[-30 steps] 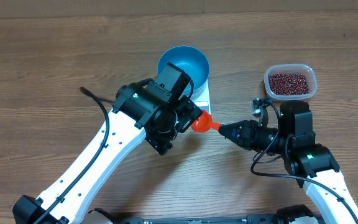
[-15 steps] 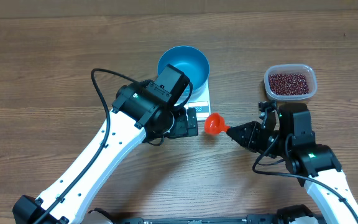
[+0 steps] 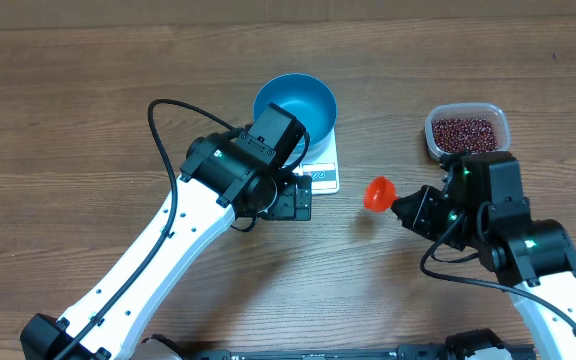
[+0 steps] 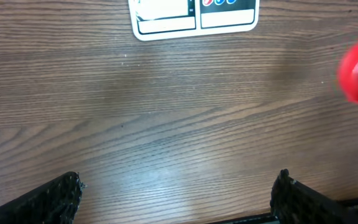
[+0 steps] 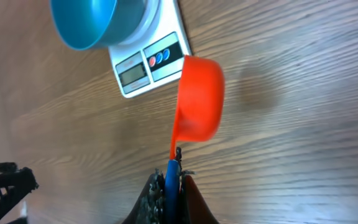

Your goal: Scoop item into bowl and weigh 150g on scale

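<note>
1. Right gripper (image 5: pixel 169 180) is clenched on the handle of a red scoop (image 5: pixel 199 99), held over bare table (image 3: pixel 88 90).
2. Beans (image 3: pixel 464 133) lie in a tub (image 3: pixel 504 118) near the table's right edge, just beyond that gripper.
3. Left gripper (image 4: pixel 179 180) gapes wide just in front of the scale (image 3: pixel 320 172), which carries the bowl (image 3: pixel 308 95).

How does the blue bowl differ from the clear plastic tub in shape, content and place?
The blue bowl is round and opaque; the clear tub is rectangular with rounded corners. The bowl sits on the scale; the tub stands on the table. The tub holds beans; the bowl shows none, though the left arm hides part of it. Both are upright with open tops.
</note>
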Controlling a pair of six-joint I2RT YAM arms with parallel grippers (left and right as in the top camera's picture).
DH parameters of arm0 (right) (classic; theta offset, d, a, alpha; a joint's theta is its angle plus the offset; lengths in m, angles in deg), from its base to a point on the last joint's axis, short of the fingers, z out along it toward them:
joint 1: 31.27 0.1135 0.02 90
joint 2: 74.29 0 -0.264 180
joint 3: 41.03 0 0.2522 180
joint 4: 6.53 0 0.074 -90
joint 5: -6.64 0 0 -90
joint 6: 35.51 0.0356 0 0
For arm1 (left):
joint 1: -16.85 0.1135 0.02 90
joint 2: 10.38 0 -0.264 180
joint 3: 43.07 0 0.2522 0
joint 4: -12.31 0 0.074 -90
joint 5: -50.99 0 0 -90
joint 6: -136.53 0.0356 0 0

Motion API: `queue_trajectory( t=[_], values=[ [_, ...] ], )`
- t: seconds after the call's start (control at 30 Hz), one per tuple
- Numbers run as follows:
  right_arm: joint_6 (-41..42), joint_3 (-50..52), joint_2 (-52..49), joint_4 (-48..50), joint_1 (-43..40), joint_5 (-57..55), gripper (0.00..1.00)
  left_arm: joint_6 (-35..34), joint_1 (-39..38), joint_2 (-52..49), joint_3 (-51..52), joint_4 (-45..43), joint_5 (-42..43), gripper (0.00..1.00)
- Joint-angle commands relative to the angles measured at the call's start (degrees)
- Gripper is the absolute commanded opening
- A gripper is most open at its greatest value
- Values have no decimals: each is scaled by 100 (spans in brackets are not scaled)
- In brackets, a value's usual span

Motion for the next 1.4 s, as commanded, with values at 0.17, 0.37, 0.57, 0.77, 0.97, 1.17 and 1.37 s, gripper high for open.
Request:
queue_trajectory(
  t=[0.17, 0.37, 0.57, 0.77, 0.97, 1.17, 1.37],
  values=[
    [-52, -942, 15, -846, 28, -831, 4, 221, -7, 92, -111, 15, -396, 100],
    [-50, -1523, 15, -1528, 28, -1375, 4, 219, -7, 92, -111, 11, -417, 99],
    [-48, -1993, 15, -1982, 28, -1996, 4, 212, -7, 92, -111, -9, -413, 100],
    [-48, -2083, 15, -2065, 28, -2146, 4, 61, -7, 92, -111, -181, -190, 99],
    [-50, -2083, 15, -2109, 28, -2214, 4, 221, -7, 90, -111, -203, -291, 100],
    [-48, -2083, 15, -2111, 28, -2212, 4, 564, -7, 90, -107, -245, -518, 90],
    [-48, -2081, 15, -2114, 28, -2212, 4, 861, -11, 90, -107, -343, -533, 9]
  ],
)
